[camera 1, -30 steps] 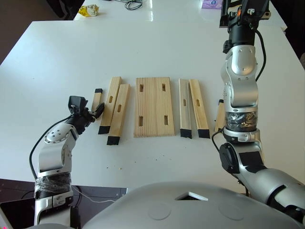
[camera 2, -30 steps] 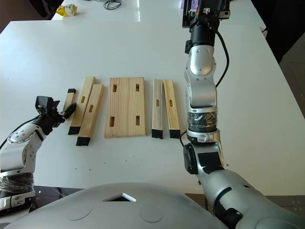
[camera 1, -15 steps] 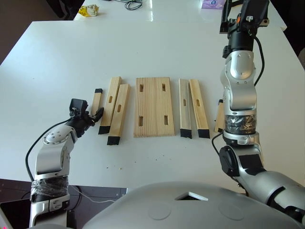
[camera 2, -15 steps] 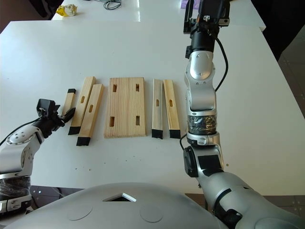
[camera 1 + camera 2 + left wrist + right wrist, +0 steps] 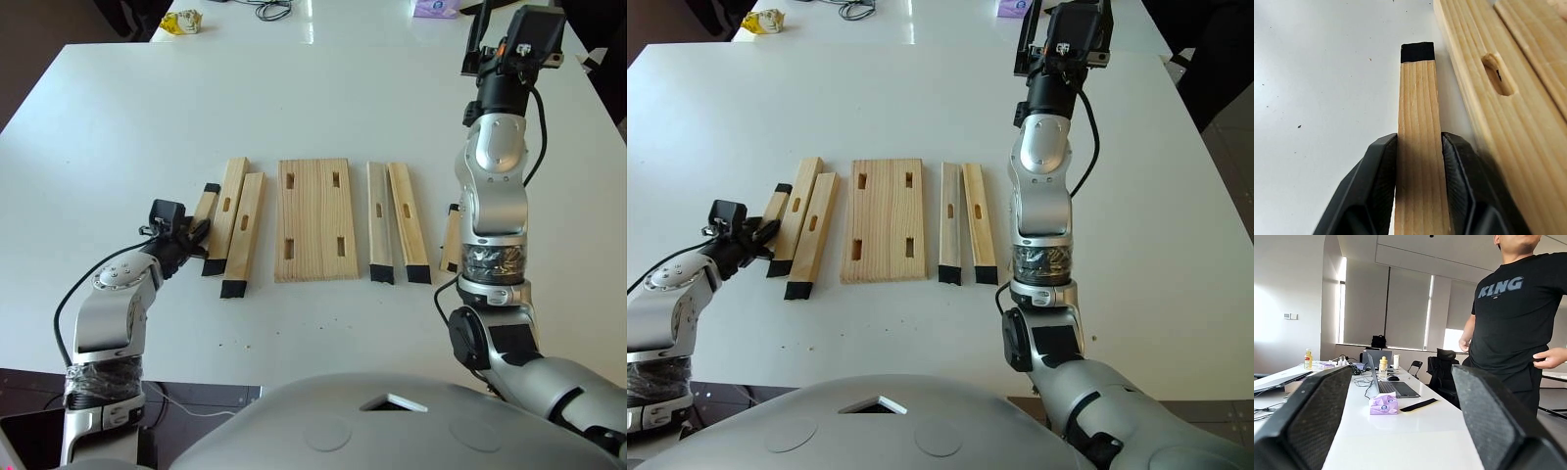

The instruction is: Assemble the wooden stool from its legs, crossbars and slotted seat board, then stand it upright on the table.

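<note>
Crossbar [image 5: 1418,103] sits clamped in my left gripper [image 5: 189,235], just beside a slotted leg [image 5: 231,201] on the desk [image 5: 323,108]; my right gripper [image 5: 1400,377] hangs raised, fingers spread.

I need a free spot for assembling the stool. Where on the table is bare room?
The table is bare beyond the row of parts, up to its far edge, and in a narrower strip on the near side of the seat board. Crowded: the row itself, from the crossbar in the left gripper to the right arm.
</note>
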You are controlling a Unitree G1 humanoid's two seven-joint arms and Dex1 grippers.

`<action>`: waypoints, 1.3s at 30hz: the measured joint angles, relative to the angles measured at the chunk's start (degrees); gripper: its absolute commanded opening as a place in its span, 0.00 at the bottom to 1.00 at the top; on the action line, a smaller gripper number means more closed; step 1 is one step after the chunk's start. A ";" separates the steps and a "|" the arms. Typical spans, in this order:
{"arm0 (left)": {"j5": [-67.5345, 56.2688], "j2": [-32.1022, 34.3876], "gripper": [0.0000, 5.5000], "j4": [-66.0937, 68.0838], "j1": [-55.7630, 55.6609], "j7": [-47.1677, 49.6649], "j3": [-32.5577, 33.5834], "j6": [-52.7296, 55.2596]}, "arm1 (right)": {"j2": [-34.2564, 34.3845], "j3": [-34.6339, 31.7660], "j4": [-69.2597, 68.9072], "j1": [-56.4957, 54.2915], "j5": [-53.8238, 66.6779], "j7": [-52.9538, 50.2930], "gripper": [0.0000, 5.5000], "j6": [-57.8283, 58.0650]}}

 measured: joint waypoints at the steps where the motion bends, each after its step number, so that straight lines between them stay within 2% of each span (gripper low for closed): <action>1: -0.01 0.32 0.24 -0.74 0.58 0.00 0.17 0.50 | 0.03 0.01 -0.10 0.04 0.00 -0.04 0.67 0.00; 7: 0.09 1.27 0.24 -1.12 0.35 0.00 0.13 1.24 | 0.32 0.15 -0.18 0.25 0.00 -0.12 0.67 -0.01; 12: -2.22 0.33 0.24 1.34 -8.07 1.07 3.12 1.29 | -0.34 -0.51 1.93 -1.11 2.52 3.20 0.67 -0.21; 16: -10.74 -1.59 0.24 0.89 -23.60 1.63 8.88 0.55 | -1.17 -6.67 7.13 -7.09 20.29 17.45 0.67 6.77; 19: -18.44 -4.61 0.24 -0.82 -33.05 1.32 9.89 -0.04 | -3.54 -7.72 7.53 -9.41 31.44 29.80 0.67 13.32; 23: -33.16 -11.30 0.24 -6.20 -36.35 -4.92 7.82 0.03 | -7.56 -6.71 4.47 -10.80 46.71 49.20 0.67 24.07; 26: -42.52 -12.16 0.24 -8.02 -36.37 -12.15 6.49 0.22 | -13.69 -4.97 2.90 -13.87 55.19 63.89 0.67 31.58; 31: -48.27 -12.11 0.24 -4.27 -36.50 -15.96 7.29 -1.25 | -18.73 -4.59 4.82 -17.22 59.47 74.43 0.67 35.42; 39: -44.73 -9.39 0.24 -4.45 -30.02 -27.16 1.43 -5.45 | -20.49 -4.09 6.72 -19.14 62.94 76.83 0.67 41.64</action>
